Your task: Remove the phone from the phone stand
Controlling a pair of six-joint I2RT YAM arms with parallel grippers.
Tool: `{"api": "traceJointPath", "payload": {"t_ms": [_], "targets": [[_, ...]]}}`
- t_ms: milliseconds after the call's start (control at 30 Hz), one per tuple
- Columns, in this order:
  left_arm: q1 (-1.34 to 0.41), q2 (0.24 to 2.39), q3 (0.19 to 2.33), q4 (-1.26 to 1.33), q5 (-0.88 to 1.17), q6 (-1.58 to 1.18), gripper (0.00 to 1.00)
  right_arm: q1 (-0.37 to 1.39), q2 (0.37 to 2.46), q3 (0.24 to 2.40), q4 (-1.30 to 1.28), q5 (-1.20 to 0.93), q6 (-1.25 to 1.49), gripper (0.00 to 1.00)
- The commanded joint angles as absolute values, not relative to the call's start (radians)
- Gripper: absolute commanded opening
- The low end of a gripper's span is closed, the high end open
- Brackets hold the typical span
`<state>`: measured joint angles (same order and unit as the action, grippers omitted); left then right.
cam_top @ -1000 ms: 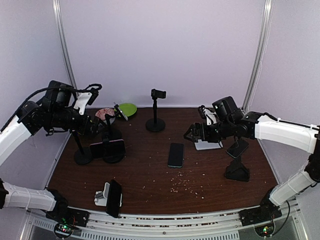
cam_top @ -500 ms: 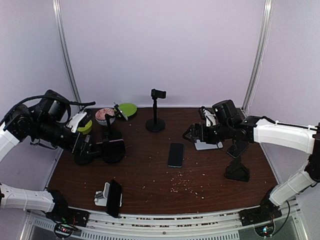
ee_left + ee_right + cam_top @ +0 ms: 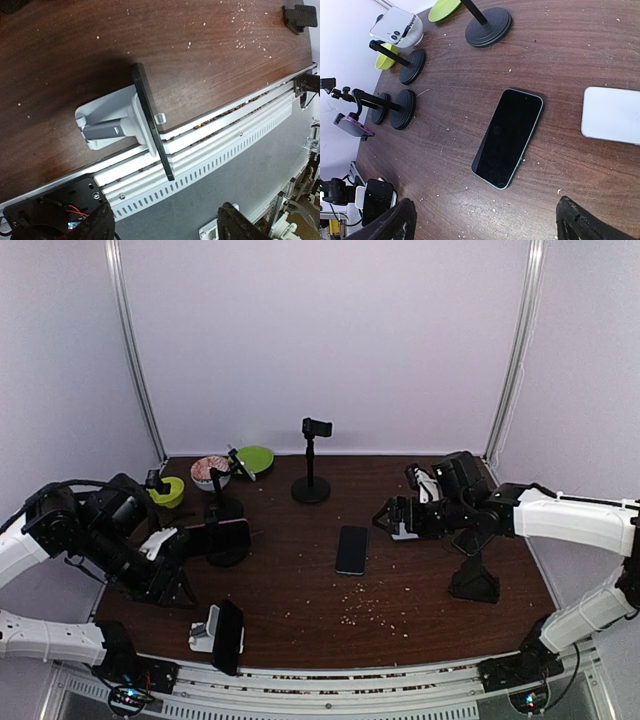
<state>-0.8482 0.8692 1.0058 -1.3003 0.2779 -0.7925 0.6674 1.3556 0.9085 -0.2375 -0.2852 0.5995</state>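
Dark wood table [image 3: 300, 560], left gripper [image 3: 162, 212] spread wide and empty over the near table edge, right gripper [image 3: 485, 202] likewise wide and empty, black phone [image 3: 150, 125] upright in white stand [image 3: 102, 127] at the near-left edge, second phone [image 3: 509, 137] flat mid-table.

1 black phone [image 3: 151, 120], white stand [image 3: 107, 112], brown woodgrain table [image 3: 200, 65] (speckled white).

Left hand [image 3: 165, 216] low and spread wide — right hand [image 3: 487, 211] likewise, both empty
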Motion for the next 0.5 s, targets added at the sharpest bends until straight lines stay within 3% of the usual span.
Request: {"api": "traceJointPath", "payload": {"t_ms": [0,467], "targets": [[-0.907,0.839,0.913,-1.163,0.278,-0.955,0.72,0.673,1.307,0.872,-0.213,-0.246,0.624,0.98],[-1.100,0.860,0.728,-0.959,0.246,-1.145,0.64,0.673,1.255,0.807,-0.196,-0.229,0.650,0.98]]}}
